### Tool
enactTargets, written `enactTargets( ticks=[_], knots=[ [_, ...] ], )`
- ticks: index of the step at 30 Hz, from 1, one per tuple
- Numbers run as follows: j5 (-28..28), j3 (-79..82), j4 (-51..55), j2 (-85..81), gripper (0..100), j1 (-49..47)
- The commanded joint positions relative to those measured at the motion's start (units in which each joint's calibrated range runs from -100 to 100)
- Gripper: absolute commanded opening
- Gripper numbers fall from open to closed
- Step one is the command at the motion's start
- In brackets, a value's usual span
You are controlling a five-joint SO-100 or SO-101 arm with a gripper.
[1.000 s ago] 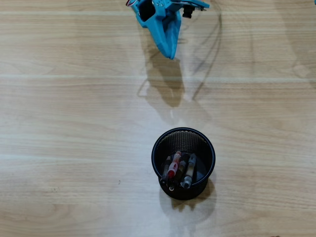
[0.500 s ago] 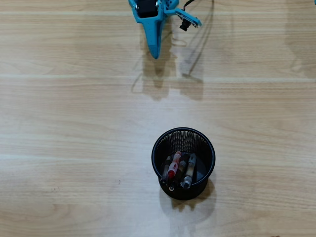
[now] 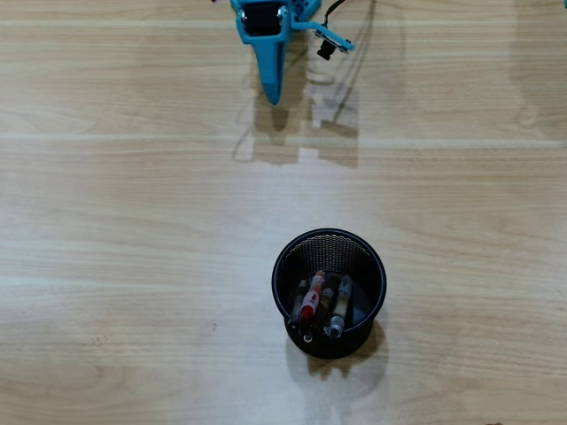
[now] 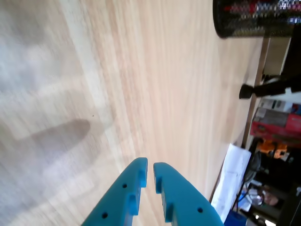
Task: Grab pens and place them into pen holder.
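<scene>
While the pens [image 3: 320,306] sit in the holder [image 3: 285,262], the gripper [image 3: 274,96] hangs well apart.

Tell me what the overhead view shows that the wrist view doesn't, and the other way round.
Only the overhead view looks down into the pen holder, where the pens lean together inside. Only the wrist view shows the two fingertips of the gripper nearly touching with nothing between them, plus the table's far edge and room clutter beyond. Both show the holder, the gripper well away from it, and the bare wooden table.
</scene>
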Motion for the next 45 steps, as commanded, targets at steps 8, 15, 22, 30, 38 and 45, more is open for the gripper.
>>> enactTargets(
  ticks=[8,15,22,30,38,45],
  knots=[
    [0.2,0.2,0.1,-0.6,3,1.9],
    [-0.3,0.2,0.8,-0.5,2,1.9],
    [-0.3,0.2,0.8,-0.5,2,1.9],
    [-0.3,0.2,0.8,-0.5,2,1.9],
    [0.1,0.2,0.2,-0.5,2,2.2],
    [0.2,0.3,0.2,-0.5,2,2.4]
  ],
)
